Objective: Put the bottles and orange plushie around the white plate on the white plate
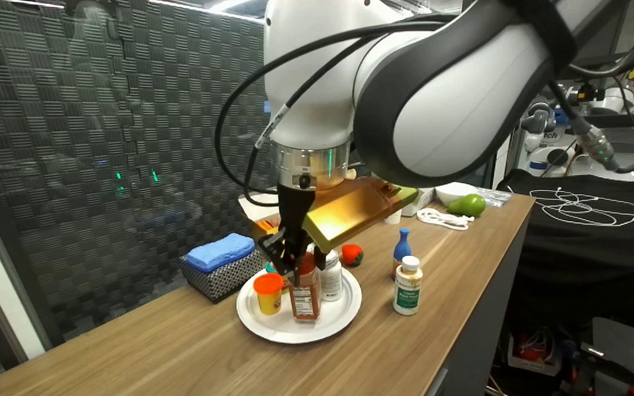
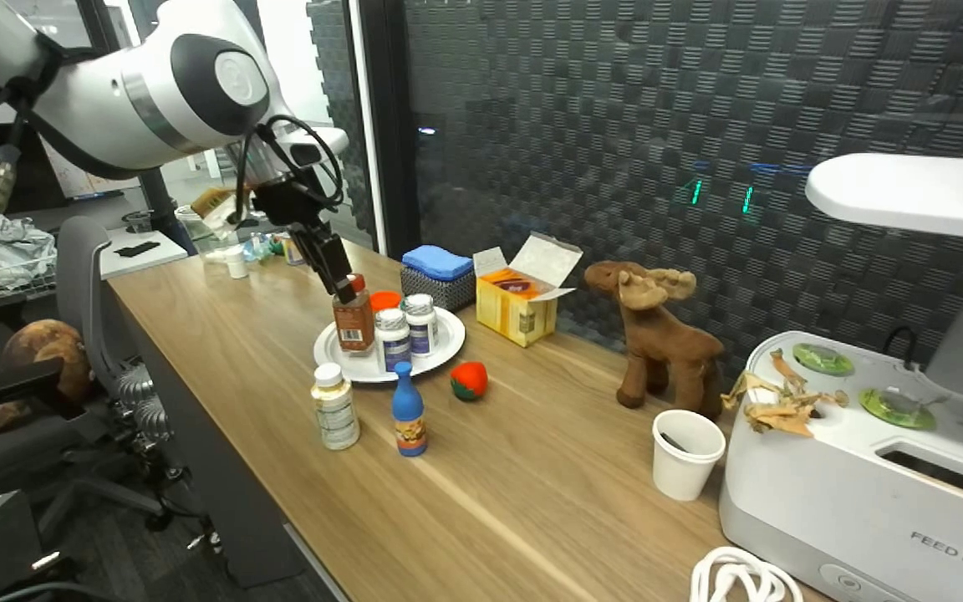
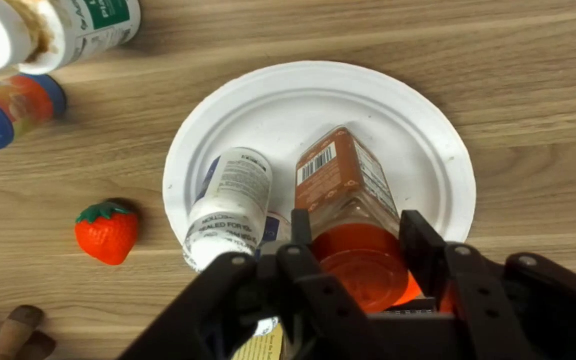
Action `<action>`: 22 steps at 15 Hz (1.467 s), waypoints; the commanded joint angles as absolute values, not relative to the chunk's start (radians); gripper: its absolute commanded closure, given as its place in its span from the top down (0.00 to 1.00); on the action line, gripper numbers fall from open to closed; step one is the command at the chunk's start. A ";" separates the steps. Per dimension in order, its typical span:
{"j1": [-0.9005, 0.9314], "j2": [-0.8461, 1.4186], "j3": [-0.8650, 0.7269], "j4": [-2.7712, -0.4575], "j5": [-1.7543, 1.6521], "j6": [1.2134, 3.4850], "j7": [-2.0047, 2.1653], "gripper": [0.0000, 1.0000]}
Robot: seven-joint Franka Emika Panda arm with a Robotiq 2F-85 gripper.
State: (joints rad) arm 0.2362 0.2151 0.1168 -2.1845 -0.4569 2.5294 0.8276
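- Brown bottle point(image 2: 354, 326) is seemingly stood on the white plate point(image 3: 278, 117), its cap gripped by the part-closed pincer point(image 3: 358, 235).
- Two white bottles point(image 2: 393, 344) are already set there.
- Outside the plate, green-labelled bottle point(image 1: 407, 291), blue bottle point(image 2: 409, 414) and orange plushie point(image 3: 108, 232) are left to be moved.

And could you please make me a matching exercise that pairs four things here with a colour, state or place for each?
Things
1. green-labelled bottle
2. yellow box
3. strawberry-shaped toy
4. brown-labelled bottle

Colours, states, places
A. red-orange with a green top
B. held near its cap by the gripper
C. white-capped, standing off the white plate
D. flaps open

Pairs: 1-C, 2-D, 3-A, 4-B
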 commanded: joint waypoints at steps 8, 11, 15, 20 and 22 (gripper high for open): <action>0.242 0.270 0.036 -2.155 -0.443 2.647 0.816 0.23; 0.251 0.280 0.023 -2.145 -0.448 2.682 0.824 0.23; 0.264 0.300 0.009 -2.128 -0.452 2.701 0.825 0.23; 0.289 0.312 -0.015 -2.109 -0.477 2.663 0.827 0.73; 0.305 0.295 -0.024 -2.113 -0.500 2.633 0.835 0.79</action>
